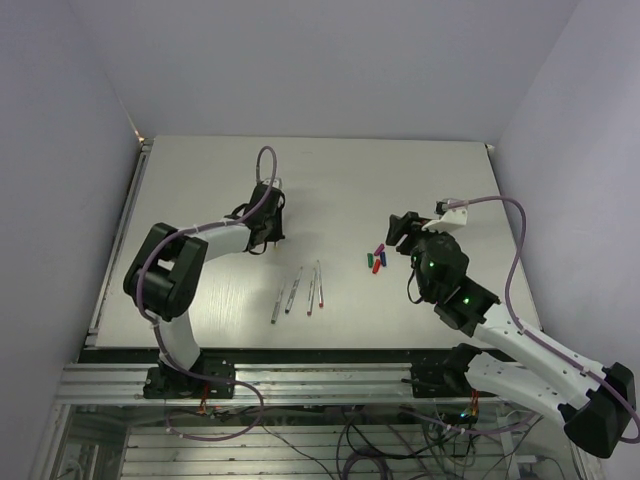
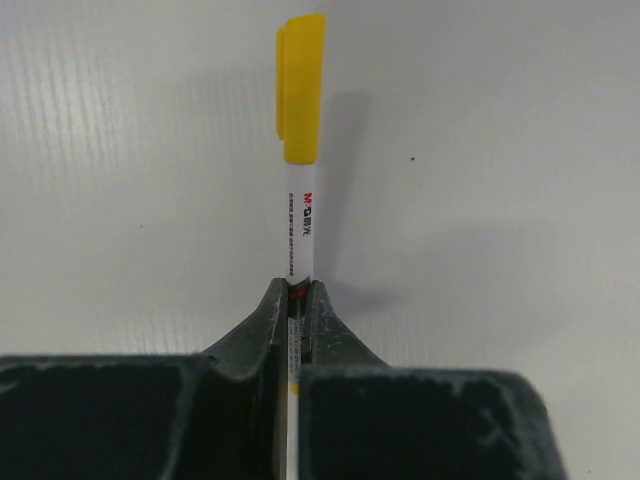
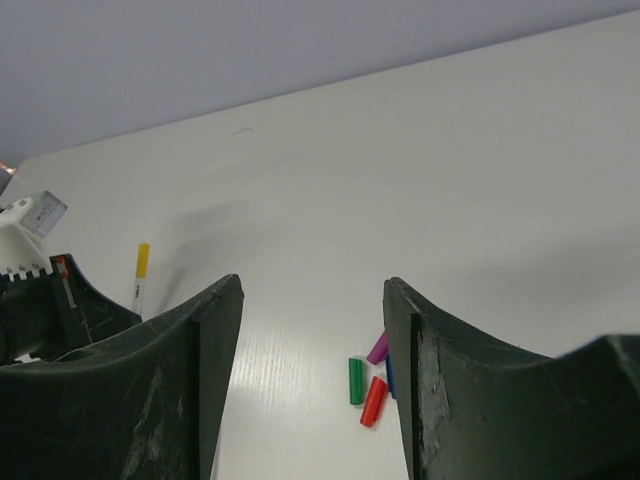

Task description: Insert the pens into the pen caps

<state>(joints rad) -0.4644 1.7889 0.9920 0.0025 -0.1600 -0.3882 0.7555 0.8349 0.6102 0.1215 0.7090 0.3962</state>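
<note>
**A:** Where is the left gripper (image 2: 300, 292)?

**B:** Well off to the left of the loose caps (image 1: 377, 259). It is pinched almost closed on the barrel of the yellow pen (image 2: 300, 225). The yellow cap (image 2: 301, 90) sits on that pen's far end and looks fully seated to me.

**A:** And the right gripper (image 3: 312, 290)?

**B:** It is spread wide and holds nothing. It hangs just right of the caps and well above them. The caps are green, red, purple and blue, bunched so close that some touch.

**A:** What could go wrong?

**B:** Two things. Wide fingers coming down on that bunch could knock a neighbour away or catch two caps at once. The yellow pen is also round, so when it is let go it may roll. If it rolls towards the caps it meets the loose pens (image 1: 298, 288), four of them lying side by side left of the caps.

**A:** What about the surface?

**B:** The table (image 1: 420, 180) is white, smooth and faintly ribbed, with nothing on it to stop a rolling barrel. Plain pale walls (image 1: 300, 60) close it in behind the caps and on both sides.
</note>
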